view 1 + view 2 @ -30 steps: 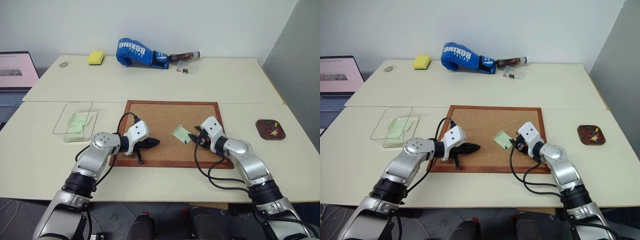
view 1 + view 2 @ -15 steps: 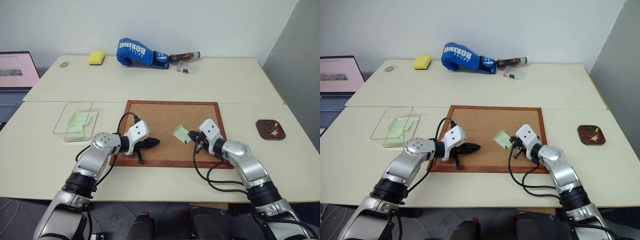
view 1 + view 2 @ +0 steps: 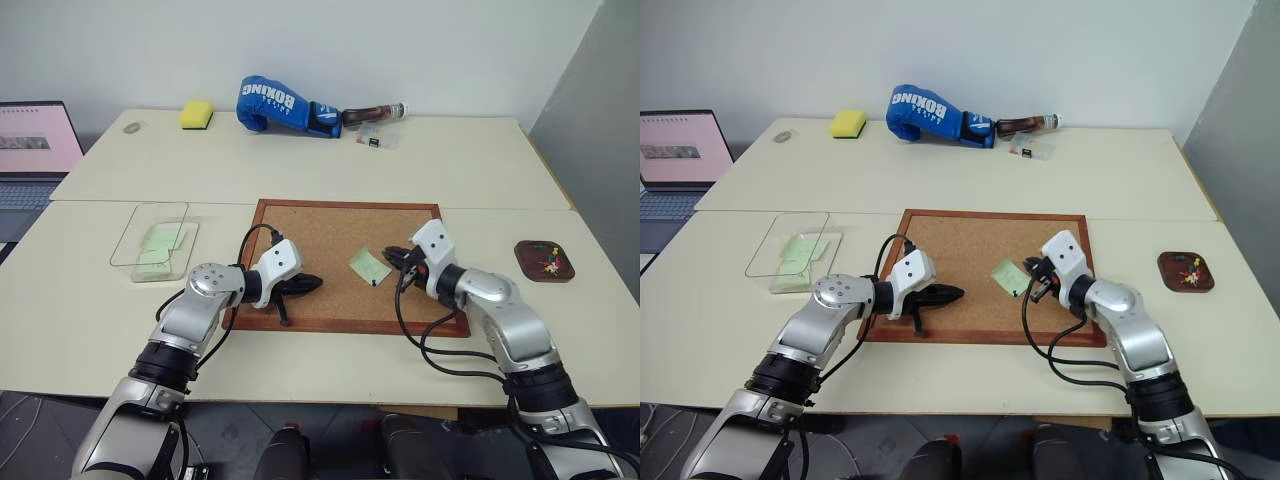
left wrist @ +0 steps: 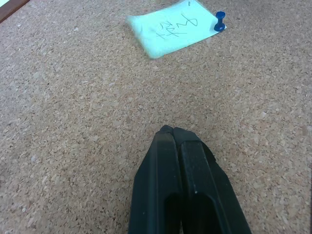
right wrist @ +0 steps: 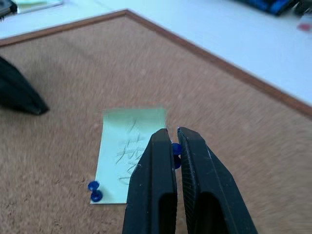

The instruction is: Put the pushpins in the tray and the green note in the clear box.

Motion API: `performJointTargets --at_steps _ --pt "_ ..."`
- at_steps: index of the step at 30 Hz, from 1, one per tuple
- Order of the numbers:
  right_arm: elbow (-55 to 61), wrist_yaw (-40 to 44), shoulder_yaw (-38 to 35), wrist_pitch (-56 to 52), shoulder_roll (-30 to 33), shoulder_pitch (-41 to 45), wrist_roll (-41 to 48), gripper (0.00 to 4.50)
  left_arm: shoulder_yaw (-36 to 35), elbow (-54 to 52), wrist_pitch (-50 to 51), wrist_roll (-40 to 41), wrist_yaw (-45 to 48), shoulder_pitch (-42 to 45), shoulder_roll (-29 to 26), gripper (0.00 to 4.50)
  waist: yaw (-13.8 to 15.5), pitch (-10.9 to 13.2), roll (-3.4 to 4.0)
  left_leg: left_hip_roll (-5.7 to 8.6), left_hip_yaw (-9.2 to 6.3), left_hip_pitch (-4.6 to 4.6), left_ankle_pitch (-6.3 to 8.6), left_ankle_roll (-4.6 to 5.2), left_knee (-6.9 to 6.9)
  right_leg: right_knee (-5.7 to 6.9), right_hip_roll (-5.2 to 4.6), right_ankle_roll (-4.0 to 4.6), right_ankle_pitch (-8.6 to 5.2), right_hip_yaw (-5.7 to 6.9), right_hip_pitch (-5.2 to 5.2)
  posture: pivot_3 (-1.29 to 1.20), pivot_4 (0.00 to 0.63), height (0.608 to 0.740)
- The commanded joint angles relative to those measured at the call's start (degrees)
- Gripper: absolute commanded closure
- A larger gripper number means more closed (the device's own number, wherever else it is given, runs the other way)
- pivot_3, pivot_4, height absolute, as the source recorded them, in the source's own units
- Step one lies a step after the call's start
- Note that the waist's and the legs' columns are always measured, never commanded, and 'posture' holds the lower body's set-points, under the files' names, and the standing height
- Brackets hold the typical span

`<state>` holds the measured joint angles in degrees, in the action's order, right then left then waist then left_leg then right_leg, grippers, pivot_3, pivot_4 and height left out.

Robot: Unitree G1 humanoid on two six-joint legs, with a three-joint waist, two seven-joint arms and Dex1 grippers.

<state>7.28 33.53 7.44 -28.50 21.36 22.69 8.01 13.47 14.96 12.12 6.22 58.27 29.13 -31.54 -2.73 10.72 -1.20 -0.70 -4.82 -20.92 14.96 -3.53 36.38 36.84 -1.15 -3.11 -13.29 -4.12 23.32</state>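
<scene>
Since earlier, my right gripper [image 5: 173, 146] clamped one blue-headed pushpin [image 5: 176, 155] and lifted above the pale green square paper note [image 5: 127, 153]; my left gripper [image 4: 174, 134] sat shut, farther off.

— Where are we? An office or a lab room?
— We read it as either: plain cream-topped tables [image 3: 300, 170], a bare white wall [image 3: 400, 50], an open laptop with a lit screen [image 3: 35, 140], a wood-framed corkboard [image 3: 330, 230].
</scene>
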Motion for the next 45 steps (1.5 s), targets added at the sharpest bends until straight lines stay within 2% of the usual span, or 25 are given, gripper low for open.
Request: performJointTargets --at_steps 1,5,11,15,21,26,35,45 --pt "4.61 -1.04 -1.49 -1.77 -0.12 -1.10 1.36 4.45 2.23 2.91 1.36 -3.13 -0.70 -1.15 0.27 4.50 0.01 0.00 0.00 0.00 -0.01 0.00 0.00 0.00 0.00 0.00 0.00 0.00 0.00 0.00 0.00 0.00 0.150 0.740" --pt "7.22 -1.90 -3.31 -3.48 0.53 -2.58 2.10 4.45 2.21 3.13 1.38 -3.08 -0.52 -0.98 0.35 4.50 0.04 0.00 0.00 0.00 0.00 -0.01 0.00 0.00 0.01 -0.01 0.00 0.00 0.00 -0.01 0.00 0.00 0.150 0.740" --pt "9.56 -6.96 -13.64 -7.79 2.29 -3.60 4.12 4.45 2.17 2.62 1.61 -2.87 -0.41 -1.58 0.27 4.50 0.18 0.00 0.00 0.00 0.00 -0.02 0.00 -0.01 0.01 -0.02 -0.01 0.00 0.00 0.00 -0.01 0.00 0.150 0.740" --pt "5.73 -11.40 -23.29 -9.57 6.29 -2.37 3.65 4.45 2.34 2.28 1.78 -2.69 -0.24 -1.97 0.44 4.50 0.32 0.00 0.00 0.01 0.00 -0.03 0.00 -0.01 0.01 -0.03 -0.02 0.01 0.00 0.00 -0.01 0.00 0.150 0.740" --pt "-5.53 -15.93 -32.89 -10.30 12.16 -1.93 3.27 4.45 2.60 3.02 1.45 -2.90 -0.07 -1.55 0.81 4.50 0.37 -0.01 0.01 0.01 0.03 -0.03 0.00 0.00 0.00 -0.07 -0.02 0.02 -0.01 -0.01 -0.01 0.00 0.150 0.740" --pt "-10.25 -14.84 -33.97 -10.19 12.62 -0.23 5.32 4.45 2.68 3.15 1.44 -2.92 0.25 -1.27 0.83 4.50 0.16 -0.04 0.08 0.01 0.06 -0.02 0.00 0.00 0.00 -0.07 -0.02 0.02 -0.01 -0.04 -0.01 0.00 0.150 0.740" --pt "-25.72 -13.57 -32.43 -3.65 13.72 5.60 5.27 4.45 2.17 2.58 1.94 -2.87 0.10 -1.49 0.30 4.50 0.12 -0.05 0.10 0.03 0.05 -0.03 -0.01 0.01 0.02 -0.08 -0.01 0.01 -0.01 -0.04 -0.04 0.00 0.150 0.740" --pt "-36.59 -12.75 -31.34 1.88 14.23 8.61 5.08 4.45 1.70 1.44 2.57 -2.91 -0.35 -2.16 -0.24 4.50 -0.08 -0.05 0.10 0.03 0.05 -0.04 0.00 0.01 0.01 -0.09 -0.01 0.01 -0.01 -0.05 -0.04 0.00 0.150 0.740"
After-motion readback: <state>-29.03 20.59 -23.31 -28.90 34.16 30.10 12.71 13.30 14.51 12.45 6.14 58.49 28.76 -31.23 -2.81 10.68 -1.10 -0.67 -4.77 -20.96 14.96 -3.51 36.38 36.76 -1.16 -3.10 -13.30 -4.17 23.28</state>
